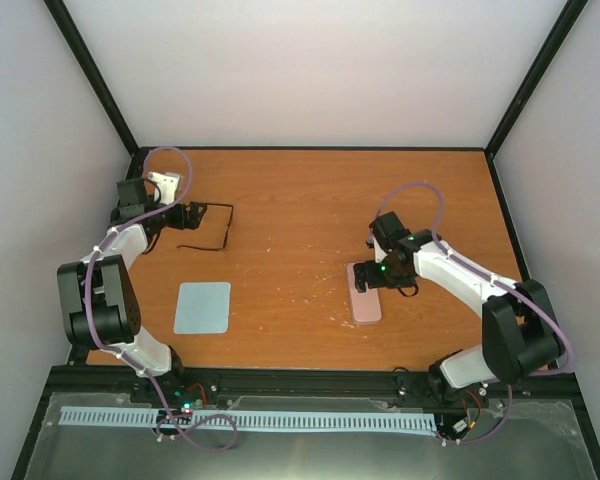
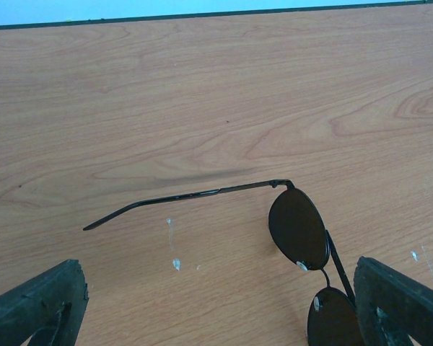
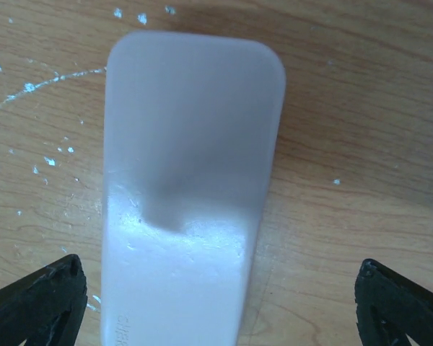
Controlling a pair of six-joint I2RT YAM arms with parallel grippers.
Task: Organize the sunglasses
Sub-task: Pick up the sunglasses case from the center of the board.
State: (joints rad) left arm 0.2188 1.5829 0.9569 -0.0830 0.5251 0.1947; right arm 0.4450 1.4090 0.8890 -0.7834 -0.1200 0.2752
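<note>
From above, the thin black-framed sunglasses with dark lenses lie unfolded on the orange-brown wooden counter, beyond the pale blue-grey square cloth and a little toward the far left corner. The left gripper sits just beside the sunglasses, on their left. To the right of the cloth, well apart from it, lies the pink rounded oblong case, its far end under the right gripper. How either gripper's jaws stand cannot be told from this height.

In the left wrist view, the left gripper is spread wide, gripping nothing, with one black finger in each lower corner. The sunglasses rest flat on the counter close to the right-hand finger, one slim arm stretching out to the left.

In the right wrist view, the right gripper is likewise wide apart, its fingers either side of the case and clear of it. The case lies flat on the counter.
</note>
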